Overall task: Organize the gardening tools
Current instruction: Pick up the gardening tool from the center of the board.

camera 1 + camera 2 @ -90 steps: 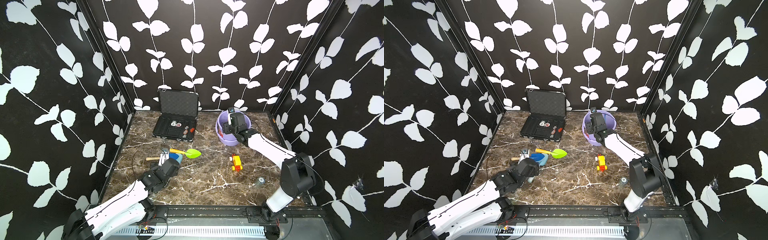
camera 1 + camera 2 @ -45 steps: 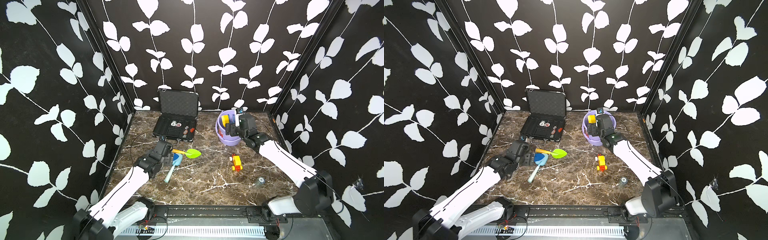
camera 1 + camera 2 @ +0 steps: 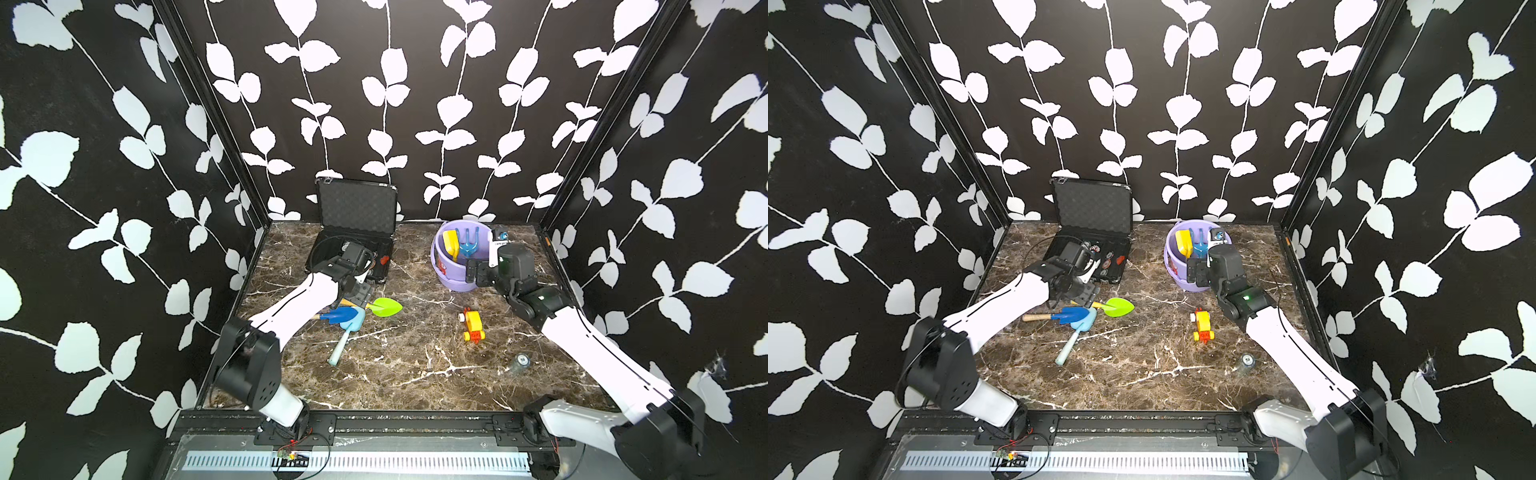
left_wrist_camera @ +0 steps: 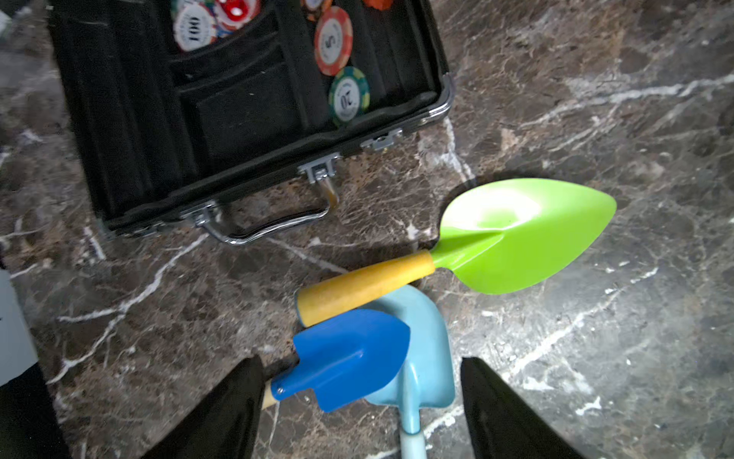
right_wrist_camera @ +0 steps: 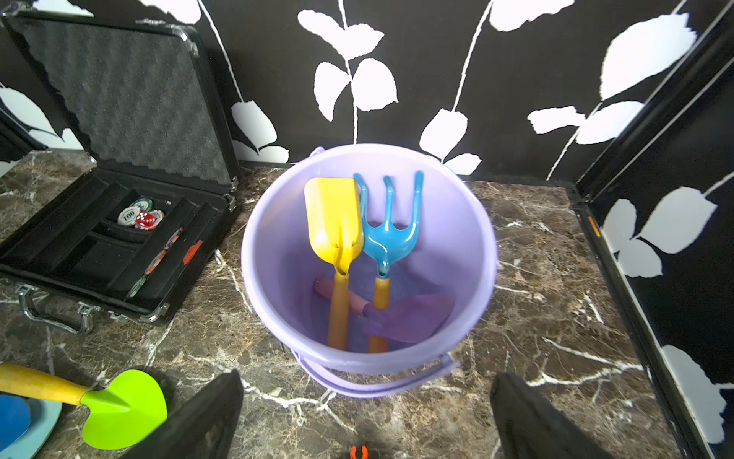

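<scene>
1. I find the widest bare stretch of table (image 3: 395,374) in the near middle.
2. Left of centre, the green shovel (image 3: 386,307), blue shovel (image 3: 343,314) and light-blue shovel (image 3: 341,345) lie overlapped and block any low sweep there.
3. Far left, the open black case (image 3: 357,208) stands with its lid up. Only a narrow strip of marble separates its handle from the green shovel.
4. Far right, the purple bucket (image 3: 457,282) is open above. The yellow shovel (image 5: 335,222) and blue fork (image 5: 391,234) lean on its far wall, so the near half of its mouth is free.
5. I see a bare lane running near to far between the shovels and the toy vehicle (image 3: 473,325), then on between case and bucket.
</scene>
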Controlling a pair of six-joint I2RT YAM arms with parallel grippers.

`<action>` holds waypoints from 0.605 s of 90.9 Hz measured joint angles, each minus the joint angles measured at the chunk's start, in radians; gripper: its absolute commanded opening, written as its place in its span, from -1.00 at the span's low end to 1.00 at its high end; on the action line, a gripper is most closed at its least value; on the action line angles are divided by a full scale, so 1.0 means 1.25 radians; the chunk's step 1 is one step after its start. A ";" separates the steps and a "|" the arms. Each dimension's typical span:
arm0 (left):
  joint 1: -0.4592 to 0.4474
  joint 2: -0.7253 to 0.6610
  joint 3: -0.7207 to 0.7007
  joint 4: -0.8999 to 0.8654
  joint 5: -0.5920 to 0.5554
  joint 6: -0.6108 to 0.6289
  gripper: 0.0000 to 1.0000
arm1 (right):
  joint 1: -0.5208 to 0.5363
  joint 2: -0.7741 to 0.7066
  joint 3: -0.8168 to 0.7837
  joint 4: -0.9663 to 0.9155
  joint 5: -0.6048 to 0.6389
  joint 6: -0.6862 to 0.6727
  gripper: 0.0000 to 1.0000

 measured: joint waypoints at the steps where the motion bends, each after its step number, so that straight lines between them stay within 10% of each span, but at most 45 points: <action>1: 0.000 0.009 0.005 -0.002 0.004 0.006 0.54 | 0.000 -0.003 -0.002 0.000 0.001 0.002 0.99; 55: 0.000 0.285 0.190 -0.134 0.089 0.161 0.29 | -0.001 -0.072 -0.043 -0.003 0.010 0.024 0.99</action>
